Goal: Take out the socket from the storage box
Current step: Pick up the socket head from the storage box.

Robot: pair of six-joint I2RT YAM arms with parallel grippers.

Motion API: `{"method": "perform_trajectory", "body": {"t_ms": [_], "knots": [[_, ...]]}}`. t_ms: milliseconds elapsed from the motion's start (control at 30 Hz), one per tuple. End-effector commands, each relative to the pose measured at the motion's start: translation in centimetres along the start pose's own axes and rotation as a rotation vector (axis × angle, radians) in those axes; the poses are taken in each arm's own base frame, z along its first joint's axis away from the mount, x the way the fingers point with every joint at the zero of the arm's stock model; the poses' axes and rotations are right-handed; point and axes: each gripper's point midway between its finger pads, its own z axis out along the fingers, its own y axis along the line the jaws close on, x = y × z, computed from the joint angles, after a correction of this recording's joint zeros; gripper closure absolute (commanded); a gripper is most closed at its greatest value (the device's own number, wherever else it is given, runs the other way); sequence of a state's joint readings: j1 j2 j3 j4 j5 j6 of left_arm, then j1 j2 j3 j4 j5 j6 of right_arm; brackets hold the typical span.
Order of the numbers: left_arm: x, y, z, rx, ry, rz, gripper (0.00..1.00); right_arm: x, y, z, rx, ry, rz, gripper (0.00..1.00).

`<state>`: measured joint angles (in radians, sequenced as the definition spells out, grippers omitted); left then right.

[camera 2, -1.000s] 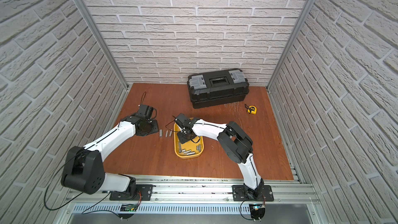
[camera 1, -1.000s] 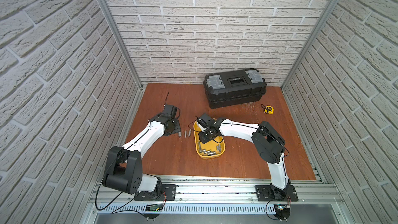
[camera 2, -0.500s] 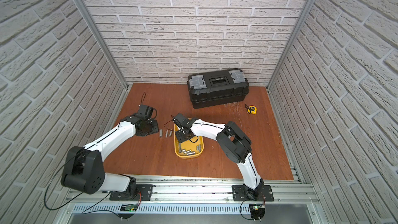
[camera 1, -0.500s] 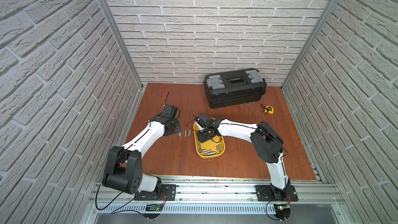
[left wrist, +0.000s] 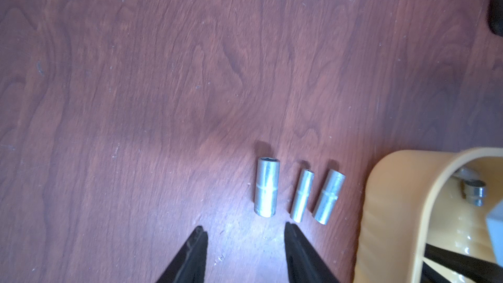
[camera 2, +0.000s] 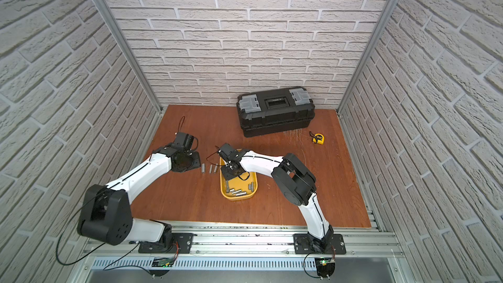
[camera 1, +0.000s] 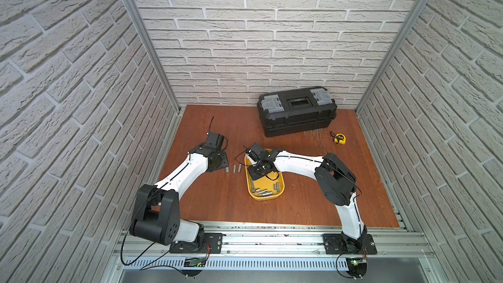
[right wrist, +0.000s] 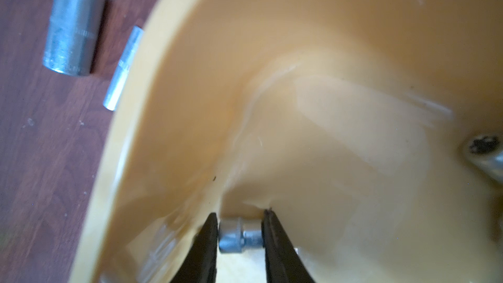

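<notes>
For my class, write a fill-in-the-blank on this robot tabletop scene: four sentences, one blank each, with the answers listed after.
1. Beside the storage box, ____ sockets lie on the table.
2. The right gripper is closed on a small socket inside the ____ storage box.
3. The left gripper is open and holds ____.
4. The tape measure lies next to the closed black ____.

Answers: three; yellow; nothing; toolbox.

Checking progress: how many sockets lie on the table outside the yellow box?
3, side by side beside the storage box: widest socket farthest from it, thinnest socket in the middle, third socket nearest it. Others may lie hidden.
</notes>
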<state>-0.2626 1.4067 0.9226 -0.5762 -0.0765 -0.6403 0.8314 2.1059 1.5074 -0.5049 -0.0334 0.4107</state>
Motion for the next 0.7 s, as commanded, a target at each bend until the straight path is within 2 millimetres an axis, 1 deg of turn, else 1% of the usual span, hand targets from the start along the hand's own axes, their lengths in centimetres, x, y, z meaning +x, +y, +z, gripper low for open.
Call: {"method": "perform_trajectory", "body": {"t_ms": [0,133,233,433,500,533,667], "knots": [[0.2,0.2,0.4,0.000,0.009,-0.009,0.50,0.5,0.1,0.2,0.016,0.015,-0.017,0.71],[0.3,0.2,0.4,0.000,0.010,-0.007,0.50,0.4,0.1,-0.5,0.016,0.007,-0.030,0.72],[0.2,0.2,0.3,0.000,0.006,-0.007,0.50,-0.3,0.2,-1.8,0.013,-0.020,-0.045,0.73],[0.1,0.2,0.0,0.002,0.000,-0.006,0.50,-1.8,-0.4,-4.9,0.013,-0.077,-0.052,0.74],[0.0,0.2,-0.2,0.004,-0.002,-0.005,0.49,-2.4,-0.7,-6.8,0.008,-0.110,-0.055,0.74],[0.0,0.2,-0.3,0.005,-0.004,-0.004,0.49,-2.5,-1.0,-7.4,0.010,-0.119,-0.053,0.74],[-0.5,0.1,-1.0,0.010,-0.023,0.003,0.49,-2.9,-3.0,-10.4,0.030,-0.169,-0.027,0.75]]}}
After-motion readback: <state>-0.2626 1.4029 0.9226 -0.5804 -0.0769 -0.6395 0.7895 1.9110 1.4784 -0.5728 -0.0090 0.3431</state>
